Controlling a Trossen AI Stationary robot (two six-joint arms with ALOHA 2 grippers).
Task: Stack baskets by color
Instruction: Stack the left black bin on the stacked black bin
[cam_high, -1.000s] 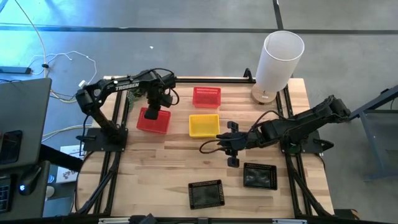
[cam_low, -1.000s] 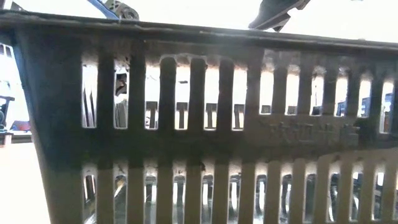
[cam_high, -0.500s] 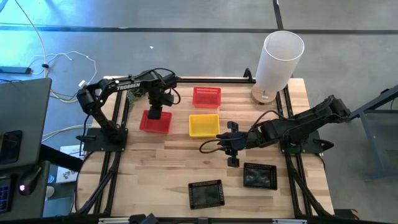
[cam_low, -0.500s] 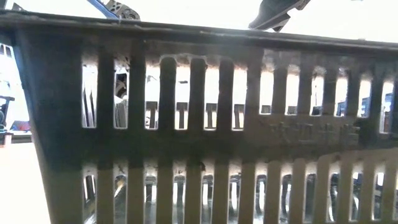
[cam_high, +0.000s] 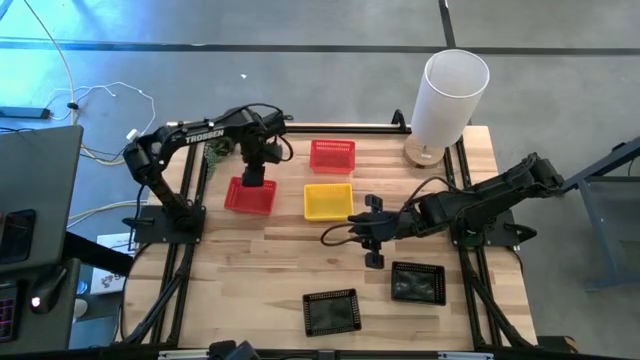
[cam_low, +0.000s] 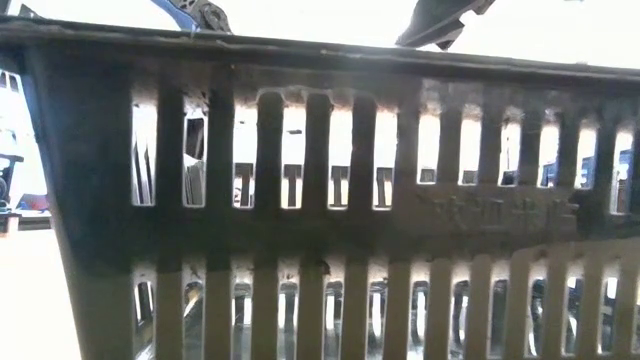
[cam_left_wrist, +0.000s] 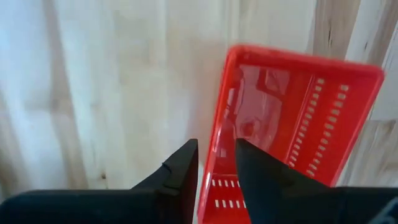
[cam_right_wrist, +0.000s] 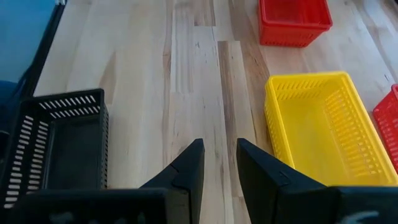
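Observation:
A red basket (cam_high: 250, 196) rests flat on the table's far left. My left gripper (cam_high: 253, 179) hangs just above it, pointing down and open, with one finger on each side of the basket's side wall (cam_left_wrist: 219, 134); I cannot tell whether they touch it. A second red basket (cam_high: 332, 155) and a yellow basket (cam_high: 328, 201) stand near the middle. Two black baskets (cam_high: 330, 311) (cam_high: 418, 283) sit by the near edge. My right gripper (cam_high: 358, 228) waits open above the table's middle, with nothing between its fingers (cam_right_wrist: 219, 142).
A tall white cylinder (cam_high: 450, 92) stands at the far right corner. A small green plant (cam_high: 214, 152) sits beside the left arm. One black basket's slotted wall (cam_low: 320, 200) fills the low view. Bare wood (cam_high: 250, 270) lies at the near left.
My left gripper has let go of the red basket and turned a little about its own line above it. The basket was askew with one side raised. It now lies flat and square on the table. My right arm has kept still.

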